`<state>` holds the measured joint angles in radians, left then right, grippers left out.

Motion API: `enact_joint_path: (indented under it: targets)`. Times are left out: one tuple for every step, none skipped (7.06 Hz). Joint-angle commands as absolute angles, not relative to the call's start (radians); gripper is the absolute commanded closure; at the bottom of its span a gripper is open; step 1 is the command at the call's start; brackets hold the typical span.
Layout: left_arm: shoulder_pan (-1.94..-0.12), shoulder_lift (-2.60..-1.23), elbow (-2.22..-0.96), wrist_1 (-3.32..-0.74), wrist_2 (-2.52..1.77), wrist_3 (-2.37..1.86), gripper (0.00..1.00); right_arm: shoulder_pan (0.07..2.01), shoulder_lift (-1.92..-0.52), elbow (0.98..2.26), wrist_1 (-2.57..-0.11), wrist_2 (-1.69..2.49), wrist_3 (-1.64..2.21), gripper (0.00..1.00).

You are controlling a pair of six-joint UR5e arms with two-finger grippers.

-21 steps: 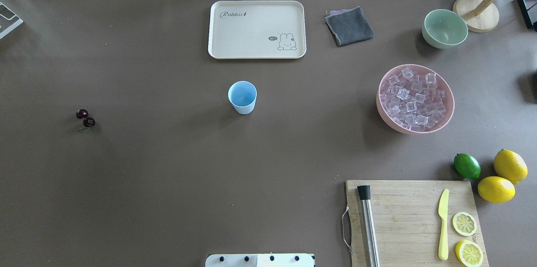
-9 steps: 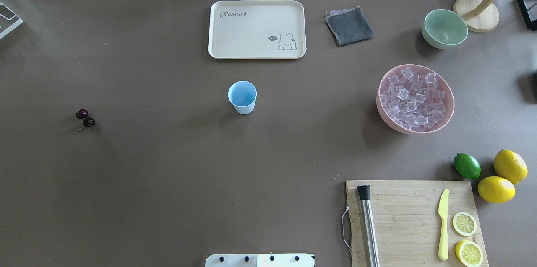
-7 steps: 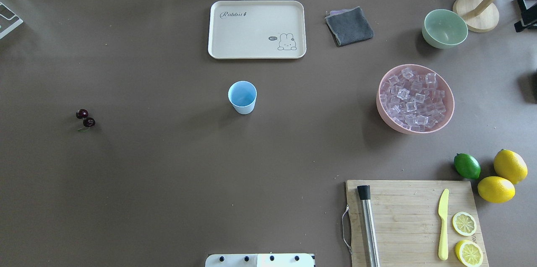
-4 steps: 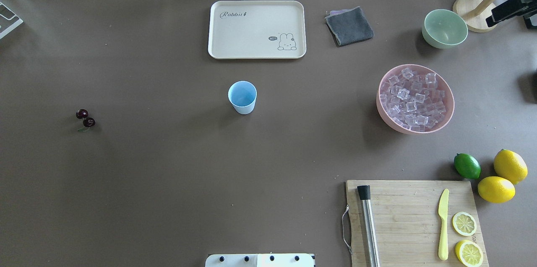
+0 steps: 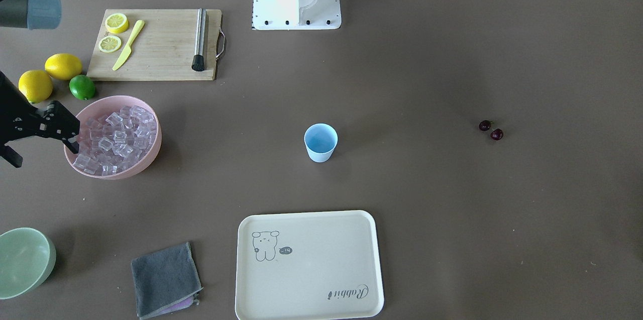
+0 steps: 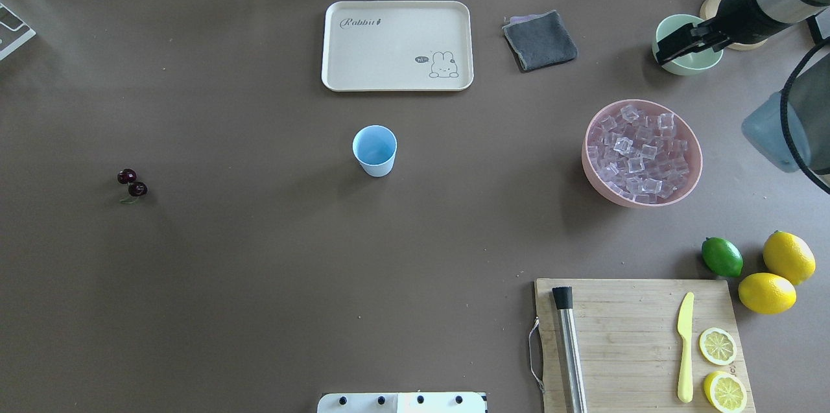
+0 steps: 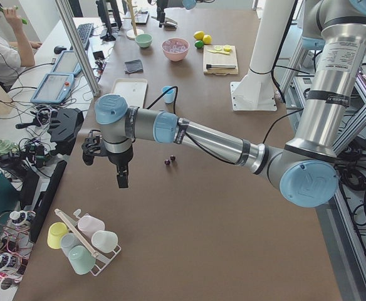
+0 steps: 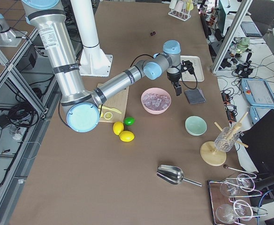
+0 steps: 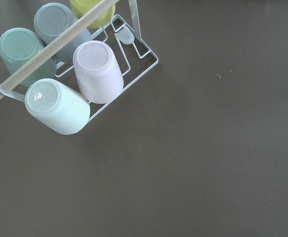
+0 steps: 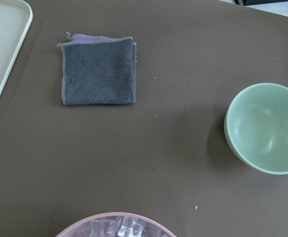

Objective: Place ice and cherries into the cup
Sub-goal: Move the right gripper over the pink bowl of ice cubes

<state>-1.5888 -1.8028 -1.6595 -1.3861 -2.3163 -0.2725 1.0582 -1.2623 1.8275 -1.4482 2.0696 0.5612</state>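
Note:
The light-blue cup [image 6: 374, 150] stands upright mid-table, also in the front view [image 5: 320, 142]. The two dark cherries [image 6: 132, 183] lie far to its left on the bare table. The ice [image 6: 639, 150] fills the pink bowl [image 6: 694, 189] at the right. My right gripper [image 6: 674, 50] hangs high beside the green bowl, near the pink bowl; in the front view [image 5: 42, 153] its jaws look apart and empty. My left gripper [image 7: 121, 179] hangs over the table's left end, apart from the cherries [image 7: 169, 160]; I cannot tell if it is open.
A cream tray [image 6: 397, 45] and grey cloth [image 6: 539, 40] lie at the far side. A green bowl [image 6: 681, 70] and wooden stand are far right. A cutting board [image 6: 622, 335] with muddler, knife and lemon slices, a lime [image 6: 722, 256] and lemons are near right. A cup rack [image 9: 85, 74] sits below my left wrist.
My right arm has come in from the far right edge and moved left, now beside the green bowl. The cup, cherries and ice bowl have not moved.

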Motion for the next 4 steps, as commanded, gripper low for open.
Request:
enact_joint_path:
  targets:
    - [-1.577, -1.802, -1.657, -1.419, -2.313, -0.276, 0.02, 0.922, -1.275, 1.833, -1.447, 1.921, 0.699, 0.01]
    - [-1.577, -1.802, -1.658, -1.425, -2.313, -0.281, 0.02, 0.902, -1.293, 1.833, -1.447, 1.898, 0.739, 0.01]
    - [-1.577, -1.802, -1.663, -1.427, -2.313, -0.281, 0.02, 0.884, -1.324, 1.833, -1.437, 1.89, 0.742, 0.01]
    - [-1.577, -1.804, -1.667, -1.427, -2.313, -0.281, 0.02, 0.846, -1.35, 1.829, -1.408, 1.884, 0.742, 0.01]
